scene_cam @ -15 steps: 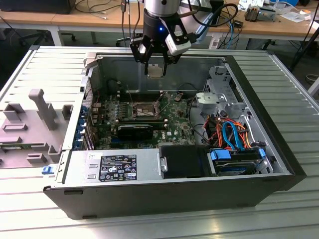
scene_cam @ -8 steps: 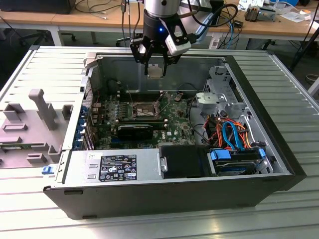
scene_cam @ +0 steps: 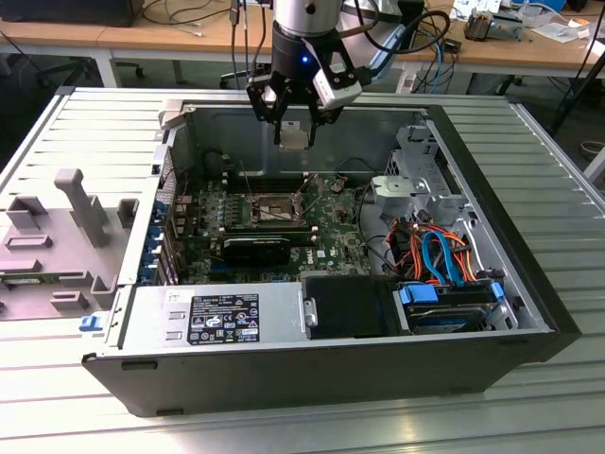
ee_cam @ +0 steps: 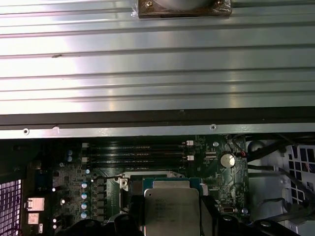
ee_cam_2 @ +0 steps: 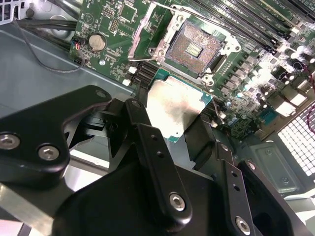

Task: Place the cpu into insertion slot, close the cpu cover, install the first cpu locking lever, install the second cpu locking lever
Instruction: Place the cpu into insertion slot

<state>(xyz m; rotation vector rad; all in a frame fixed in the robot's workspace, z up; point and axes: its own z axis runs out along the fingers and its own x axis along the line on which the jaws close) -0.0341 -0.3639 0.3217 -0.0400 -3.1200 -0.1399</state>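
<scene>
The black, bolted-link end effector was pressed together on the cpu, a small flat square chip with a dull silver-grey metal top and a green border. In the second wrist view, the black fingers bore on opposite edges of the cpu, leaving its metal top exposed between them. The first wrist view showed the same chip gripped at its sides.

The cpu hung in the air above the green circuit board, inside the open dark-grey computer case. It was not seated. It was clear of the insertion slot, a small square dark socket with a silver metal rim. In the second wrist view, the slot lay uncovered, with its contact field visible.

Long narrow black memory slots ran beside the socket. A round silver coin cell sat on the board, well apart from the socket. In the exterior view, a grey power supply box filled the near part of the case. Blue and orange cables lay toward the exterior view's right. The case rested on a ribbed grey metal bench.
</scene>
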